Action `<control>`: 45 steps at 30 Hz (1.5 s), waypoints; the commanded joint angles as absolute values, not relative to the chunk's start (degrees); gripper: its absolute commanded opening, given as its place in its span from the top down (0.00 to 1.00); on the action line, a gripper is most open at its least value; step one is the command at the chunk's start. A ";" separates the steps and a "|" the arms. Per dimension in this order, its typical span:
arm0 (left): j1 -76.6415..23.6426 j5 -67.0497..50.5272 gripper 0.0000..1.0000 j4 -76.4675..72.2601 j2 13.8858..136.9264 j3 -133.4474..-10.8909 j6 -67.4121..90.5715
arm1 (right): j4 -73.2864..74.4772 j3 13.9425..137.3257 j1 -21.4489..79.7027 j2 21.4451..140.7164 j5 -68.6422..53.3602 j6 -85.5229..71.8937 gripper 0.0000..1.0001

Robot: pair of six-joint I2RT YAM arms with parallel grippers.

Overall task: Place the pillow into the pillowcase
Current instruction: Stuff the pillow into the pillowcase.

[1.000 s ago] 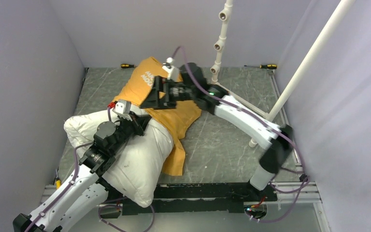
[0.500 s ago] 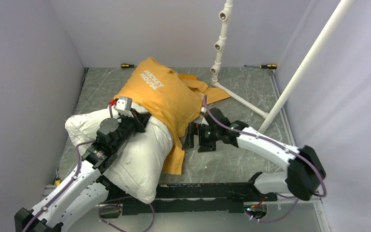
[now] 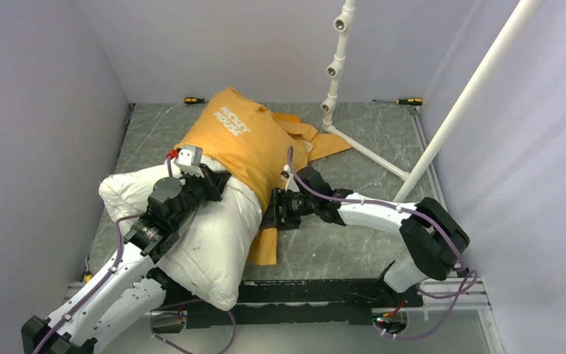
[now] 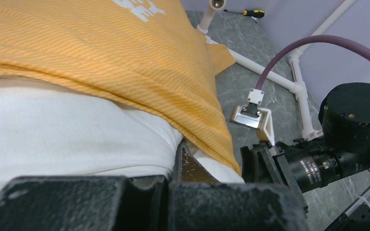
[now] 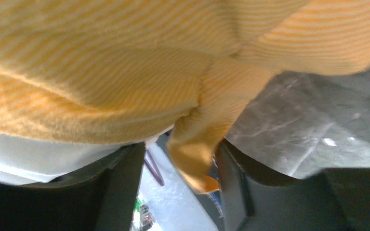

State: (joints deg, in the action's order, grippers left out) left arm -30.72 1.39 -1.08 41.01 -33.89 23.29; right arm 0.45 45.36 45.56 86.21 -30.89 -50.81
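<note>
pillow, near part: the pillow (image 3: 206,251) lies slantwise on the table (image 3: 339,243), just past the left arm's base. its plump near corner and most of its visible length are bare white, not yet in any cover.
left gripper: the left gripper (image 3: 217,183) rests on top of the pillow at the orange hem, its fingers pressed together. the left wrist view shows white cloth bunched against them, but whether any of it is pinched i cannot tell.
loose flap: an orange flap (image 3: 265,249) of the case dangles in the air beside the pillow's right flank, hanging past the pillow and not wrapped around it.
right gripper: the right gripper (image 3: 271,215) sits low at the case's right edge, just beside the pillow. in its own wrist view the jaws stand apart with a hanging fold of orange cloth between the fingers (image 5: 120,187), not clamped on it.
case mouth: the hem crosses the pillow on a slant. on top it reaches further toward the near end than it does on the right side.
pillowcase, far part: the pillowcase (image 3: 247,147) bulges, white print uppermost, so the pillow's far end is judged to be inside. a flat orange corner spreads on the table toward the white pipe stand (image 3: 337,70).
progress: partway. the far end is covered, the larger near part is left.
likely need: the right-side hem wants drawing toward the near end, level with the top.
far edge: two screwdrivers (image 3: 195,99) lie by the back wall, well apart from the work.
</note>
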 commanded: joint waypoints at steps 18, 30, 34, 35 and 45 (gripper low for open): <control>-18.63 -11.42 1.00 -13.31 72.90 -52.51 23.83 | -20.80 59.46 53.71 69.00 -53.22 -55.13 1.00; -18.63 -13.89 0.41 19.81 74.60 -62.60 21.02 | -4.10 53.94 49.69 69.73 -33.67 -52.71 1.00; -18.08 -4.04 0.01 45.92 71.55 -71.54 21.24 | -6.32 50.17 46.76 69.84 -33.13 -54.79 1.00; -17.53 -2.86 0.01 51.31 70.65 -73.28 21.35 | -6.10 50.15 46.69 70.30 -33.13 -54.61 1.00; -1.00 1.42 0.01 75.78 65.30 -76.75 22.30 | -2.32 53.64 46.67 73.59 -33.66 -51.89 1.00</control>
